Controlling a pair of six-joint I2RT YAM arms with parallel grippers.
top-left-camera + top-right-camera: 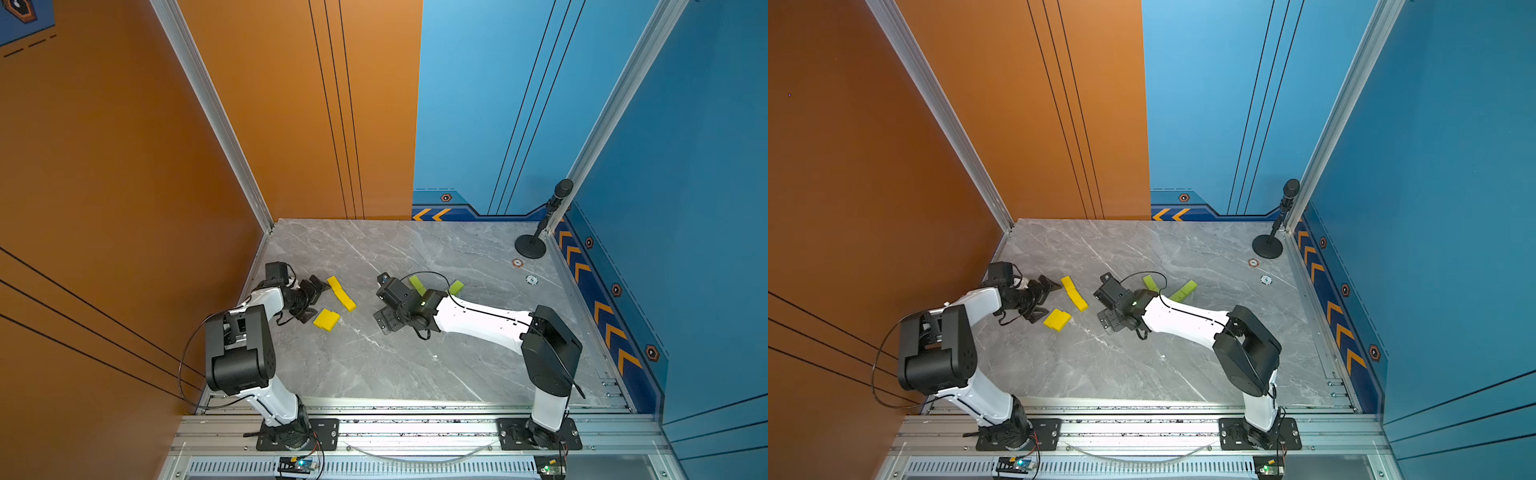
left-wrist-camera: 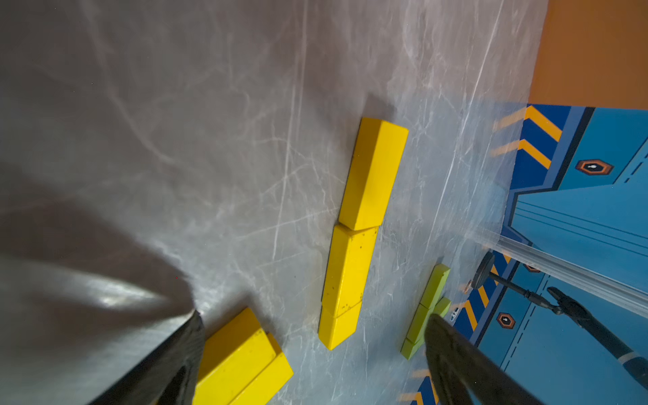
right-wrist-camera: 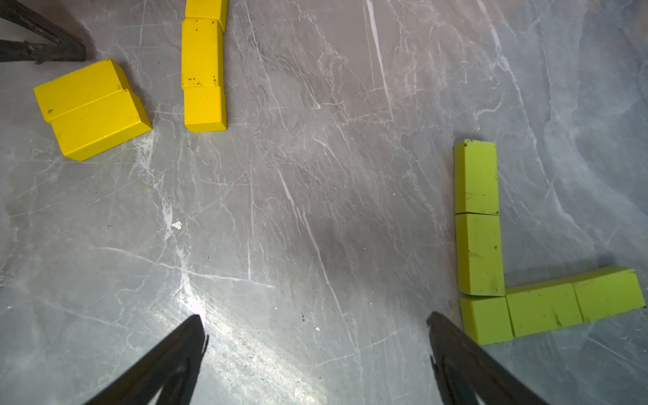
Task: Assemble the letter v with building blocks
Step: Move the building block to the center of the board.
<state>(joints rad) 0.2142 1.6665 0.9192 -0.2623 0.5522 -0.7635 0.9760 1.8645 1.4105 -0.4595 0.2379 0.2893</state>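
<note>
Both spread wide and empty: left end effector (image 2: 314, 315) near yellow blocks (image 2: 350, 266), right end effector (image 3: 315, 317) beside lime-green blocks (image 3: 478, 252).

Green blocks (image 1: 417, 284) half hidden behind the right arm (image 1: 478, 318)

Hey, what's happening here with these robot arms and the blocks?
They're meant to build a letter V. Neither the left gripper nor the right gripper holds anything; both are open. Five green blocks form an angle; three yellow blocks lie end to end, and a yellow pair sits side by side nearby.
</note>
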